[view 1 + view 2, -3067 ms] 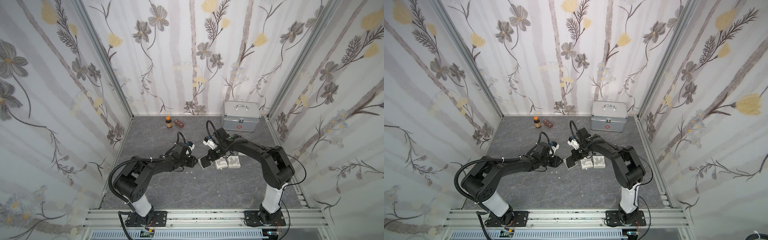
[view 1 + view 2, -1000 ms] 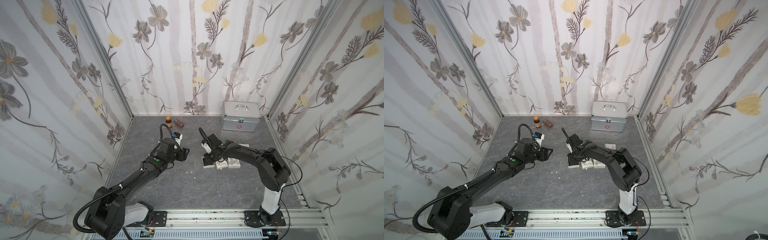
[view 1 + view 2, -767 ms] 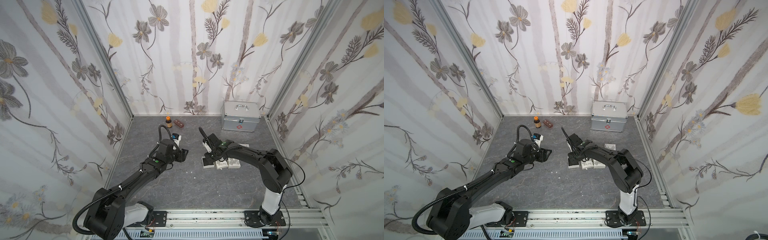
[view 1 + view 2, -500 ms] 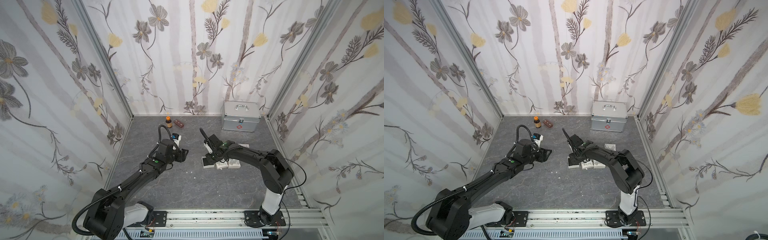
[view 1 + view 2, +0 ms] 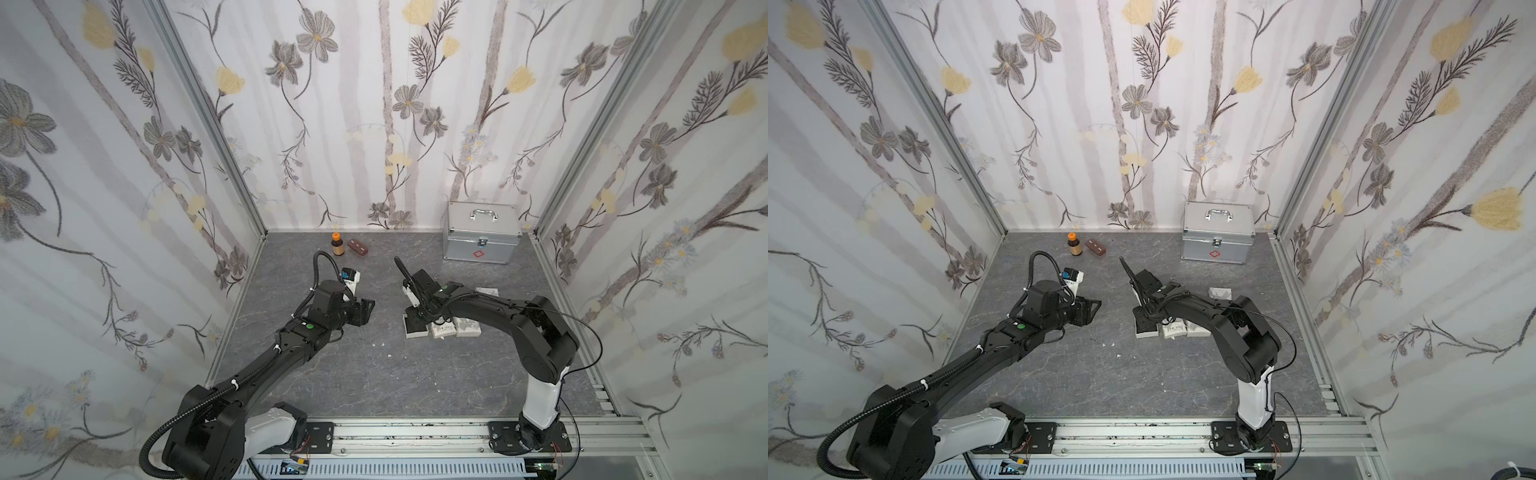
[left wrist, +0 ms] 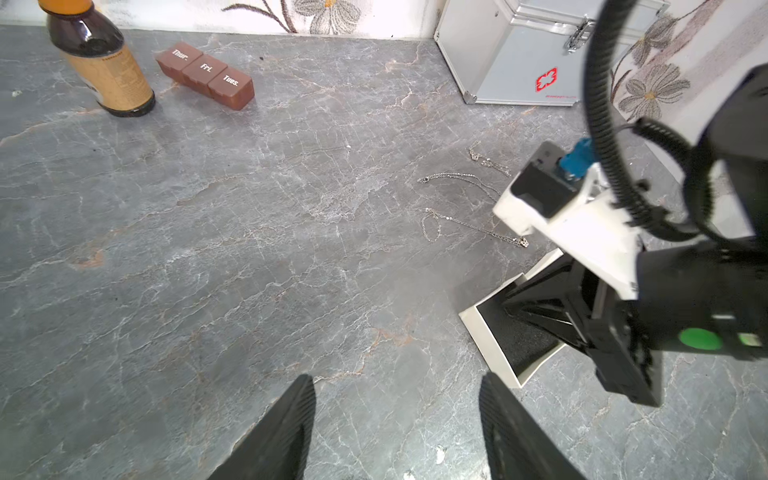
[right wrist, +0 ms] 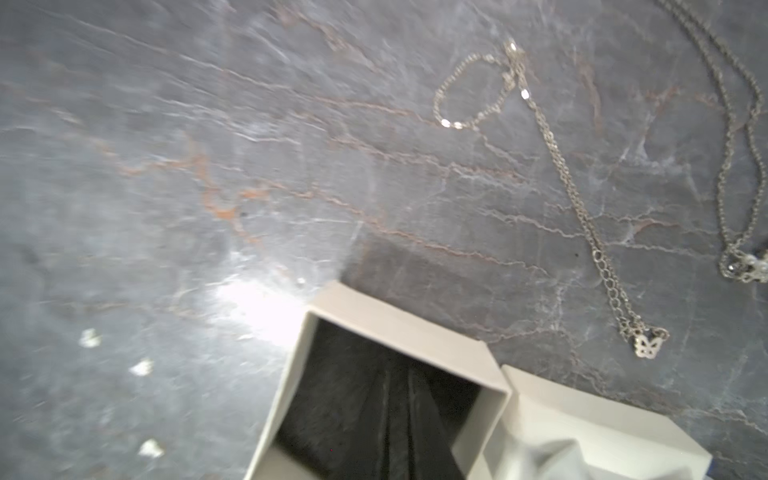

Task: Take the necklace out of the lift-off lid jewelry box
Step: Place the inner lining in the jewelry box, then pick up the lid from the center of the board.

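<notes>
The open white jewelry box (image 7: 399,320) with a black lining stands leftmost in a row of small white boxes (image 5: 415,330). My right gripper (image 7: 401,382) reaches down into it, fingers pressed together, shut. I see no chain in the part of the lining that shows; the fingers hide the rest. A fine silvery necklace (image 7: 582,216) with a butterfly pendant lies on the table just beyond the box, also visible in the left wrist view (image 6: 469,226). Two more chains (image 6: 457,178) lie farther on. My left gripper (image 6: 395,399) hangs open over bare table, left of the box (image 6: 493,348).
Two more small white boxes (image 5: 455,330) stand right of the open one. An amber bottle (image 5: 338,245) and a brown pill organizer (image 5: 358,246) stand by the back wall, a metal first-aid case (image 5: 482,232) at the back right. A flat white box or lid lies behind the right arm.
The left gripper has drawn back to the left, away from the boxes. The right gripper has come down into the open box, which now lies flat. In the last second little has shifted.
</notes>
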### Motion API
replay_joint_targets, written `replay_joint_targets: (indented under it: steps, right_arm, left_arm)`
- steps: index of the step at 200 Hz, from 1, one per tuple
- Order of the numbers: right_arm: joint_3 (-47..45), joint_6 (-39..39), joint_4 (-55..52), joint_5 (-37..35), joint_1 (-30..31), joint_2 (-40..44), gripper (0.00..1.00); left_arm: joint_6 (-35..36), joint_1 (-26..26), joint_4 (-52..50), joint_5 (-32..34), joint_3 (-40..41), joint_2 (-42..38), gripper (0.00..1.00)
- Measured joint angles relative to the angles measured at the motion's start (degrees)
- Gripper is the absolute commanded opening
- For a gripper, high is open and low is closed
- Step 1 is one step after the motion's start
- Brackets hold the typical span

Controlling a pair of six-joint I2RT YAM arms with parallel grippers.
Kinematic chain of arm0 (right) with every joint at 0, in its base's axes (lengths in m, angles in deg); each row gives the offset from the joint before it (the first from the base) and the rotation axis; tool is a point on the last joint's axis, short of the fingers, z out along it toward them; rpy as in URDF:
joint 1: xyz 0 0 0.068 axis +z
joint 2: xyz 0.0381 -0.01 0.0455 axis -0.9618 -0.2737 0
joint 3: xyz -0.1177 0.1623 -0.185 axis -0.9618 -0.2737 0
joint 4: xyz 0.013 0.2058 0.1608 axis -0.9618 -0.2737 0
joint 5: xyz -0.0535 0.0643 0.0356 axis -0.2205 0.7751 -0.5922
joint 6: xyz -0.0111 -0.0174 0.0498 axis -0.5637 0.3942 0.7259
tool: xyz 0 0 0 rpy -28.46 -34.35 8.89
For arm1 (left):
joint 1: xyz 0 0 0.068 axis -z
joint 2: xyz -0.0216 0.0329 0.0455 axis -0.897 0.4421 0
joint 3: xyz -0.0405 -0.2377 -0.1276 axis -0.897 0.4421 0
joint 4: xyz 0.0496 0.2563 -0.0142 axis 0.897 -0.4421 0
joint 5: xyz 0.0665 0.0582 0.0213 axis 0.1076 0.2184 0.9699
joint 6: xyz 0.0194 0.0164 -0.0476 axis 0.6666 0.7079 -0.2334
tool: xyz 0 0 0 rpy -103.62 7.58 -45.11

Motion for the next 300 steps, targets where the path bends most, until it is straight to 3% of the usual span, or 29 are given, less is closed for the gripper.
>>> replay_joint_targets:
  steps: [18, 98, 163, 209, 300]
  right_arm:
    - [-1.5, -0.2, 1.9, 1.4, -0.2, 3.6, 0.41]
    - [-9.0, 2.2, 0.0, -5.2, -5.2, 9.5, 0.73]
    - [-13.0, 7.7, 0.2, -7.1, -5.4, 9.9, 0.82]
    - [-13.3, 8.9, 1.4, -7.6, -5.8, 8.7, 0.83]
    - [-13.0, 9.1, 1.7, -7.6, -6.4, 4.5, 0.81]
  left_arm:
    - [0.0, 0.0, 0.0, 0.0, 0.0, 0.3, 0.65]
    - [0.4, -0.5, 0.6, 0.0, 0.0, 1.3, 0.69]
    - [1.0, -0.5, 1.5, -0.5, -0.5, 1.9, 0.75]
    - [1.5, -0.6, 1.7, -0.6, -1.0, 2.4, 0.81]
    - [1.7, -0.6, 1.7, -0.6, -1.1, 2.5, 0.82]
